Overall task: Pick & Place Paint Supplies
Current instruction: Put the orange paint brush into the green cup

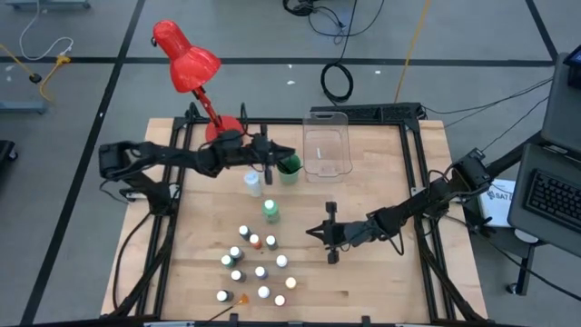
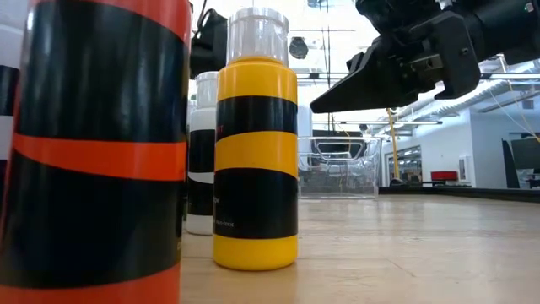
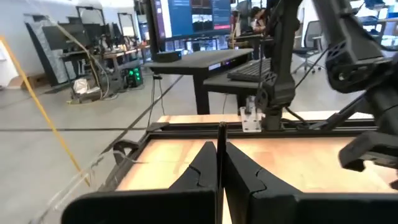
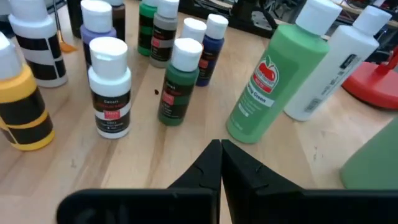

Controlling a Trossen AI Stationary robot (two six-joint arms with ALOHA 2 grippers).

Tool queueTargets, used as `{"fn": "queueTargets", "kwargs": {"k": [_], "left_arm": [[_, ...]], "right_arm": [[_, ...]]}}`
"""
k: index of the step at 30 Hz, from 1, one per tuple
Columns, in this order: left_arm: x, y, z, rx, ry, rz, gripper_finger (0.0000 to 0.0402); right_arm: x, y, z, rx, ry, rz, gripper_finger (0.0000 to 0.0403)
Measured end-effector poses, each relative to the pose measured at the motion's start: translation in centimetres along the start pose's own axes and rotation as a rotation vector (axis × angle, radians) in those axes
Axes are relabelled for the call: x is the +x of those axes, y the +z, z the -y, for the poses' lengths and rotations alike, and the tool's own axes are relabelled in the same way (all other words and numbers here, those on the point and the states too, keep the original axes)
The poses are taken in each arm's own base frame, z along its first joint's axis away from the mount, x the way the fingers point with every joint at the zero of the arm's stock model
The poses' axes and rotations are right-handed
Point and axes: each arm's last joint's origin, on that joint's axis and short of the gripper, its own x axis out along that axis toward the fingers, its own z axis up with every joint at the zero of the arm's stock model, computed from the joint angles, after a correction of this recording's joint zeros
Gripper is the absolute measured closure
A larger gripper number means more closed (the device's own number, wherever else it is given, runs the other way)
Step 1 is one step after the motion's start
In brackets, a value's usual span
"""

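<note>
Ahead of the empty, closed right gripper (image 1: 330,243), beside small bottles (image 1: 257,270), stands a green bottle (image 4: 275,81); left gripper (image 1: 269,163) closed, empty.

Just ahead of the right gripper's (image 4: 219,147) closed fingertips, a tall light-green plastic bottle with a white cap (image 4: 273,81) carries a label with a red apple emblem and the word "Green" beneath it. Farther off, the red label on a small white-capped white paint bottle (image 4: 109,87) bears print too small to read. No other lettering is legible.
</note>
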Motion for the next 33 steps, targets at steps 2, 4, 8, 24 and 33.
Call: {"fn": "queueTargets", "kwargs": {"k": [2, 4, 8, 24, 33], "left_arm": [[0.3, -0.7, -0.1, -0.021, 0.012, -0.01, 0.0401], [0.6, -1.5, -0.2, -0.043, 0.044, -0.039, 0.0401], [1.0, -2.6, -0.2, -0.071, 0.058, -0.078, 0.0401], [1.3, -4.1, -0.1, -0.148, 0.105, -0.145, 0.0401], [1.6, -5.0, -0.1, -0.141, 0.104, -0.165, 0.0383]], "right_arm": [[0.0, 0.0, -0.1, 0.007, 0.002, 0.004, 0.0401], [-0.1, 0.0, -0.2, 0.015, 0.005, 0.003, 0.0401], [-0.1, 0.1, -0.3, 0.021, 0.009, 0.006, 0.0401], [-0.1, 0.1, -0.3, 0.022, 0.009, 0.008, 0.0401], [-0.1, 0.1, -0.3, 0.006, 0.009, 0.008, 0.0401]]}}
